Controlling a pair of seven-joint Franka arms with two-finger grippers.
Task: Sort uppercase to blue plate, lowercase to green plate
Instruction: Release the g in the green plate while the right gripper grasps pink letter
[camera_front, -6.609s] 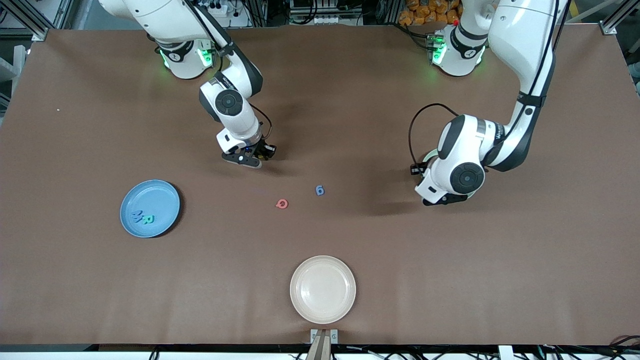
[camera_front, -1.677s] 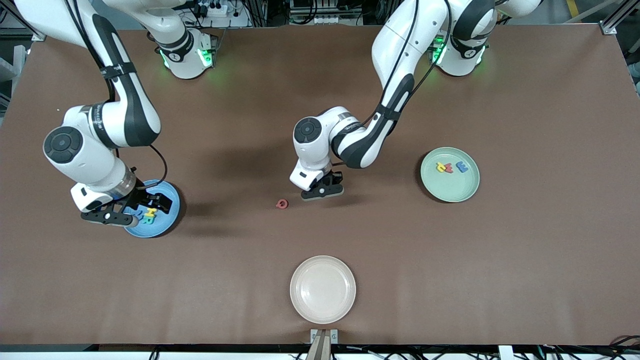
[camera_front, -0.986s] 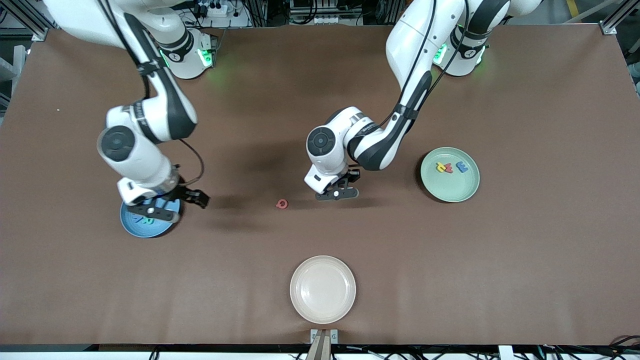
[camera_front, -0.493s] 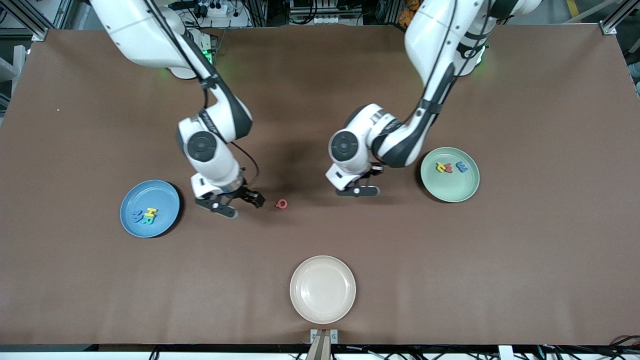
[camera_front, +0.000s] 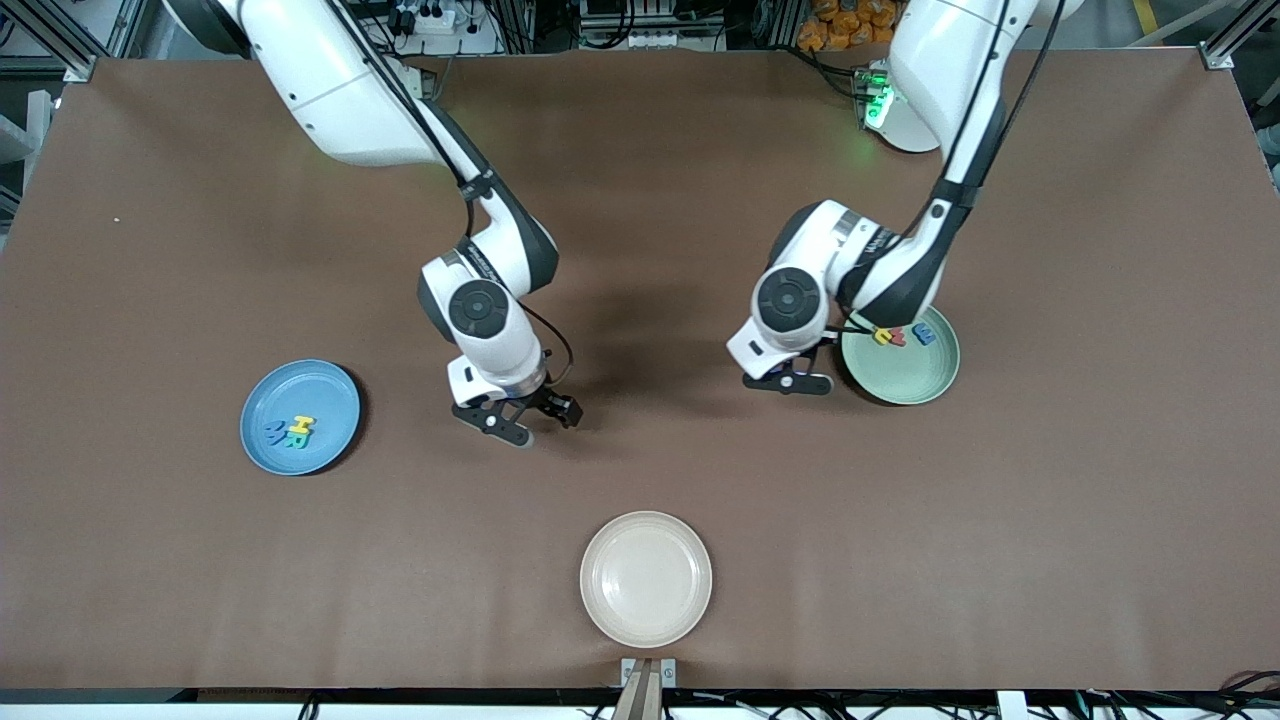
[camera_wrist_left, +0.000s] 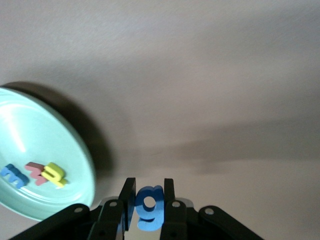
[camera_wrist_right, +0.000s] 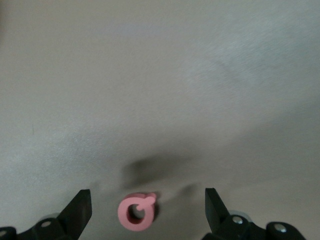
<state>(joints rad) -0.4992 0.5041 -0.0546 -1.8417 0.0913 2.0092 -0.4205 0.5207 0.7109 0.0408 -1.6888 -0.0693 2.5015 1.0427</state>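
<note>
1. We judge the small red foam letter Q (camera_wrist_right: 136, 214) light and soft; we would pinch across its ring.
2. It lies flat on the brown table (camera_front: 200, 560), centred under our right gripper (camera_wrist_right: 147, 210), whose jaws stand wide.
3. Our left gripper (camera_wrist_left: 146, 204) clamps the blue foam letter g (camera_wrist_left: 149, 207) beside the pale green round plate (camera_wrist_left: 80, 150).

Matt brown table cover (camera_front: 1050, 520) — glossy green plate (camera_wrist_left: 45, 165), foam g (camera_wrist_left: 149, 206).

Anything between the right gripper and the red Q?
Nothing visible. The right gripper hangs open over bare table with the red Q lying flat between its fingers. The left gripper, holding the blue g, is beside the green plate.
</note>
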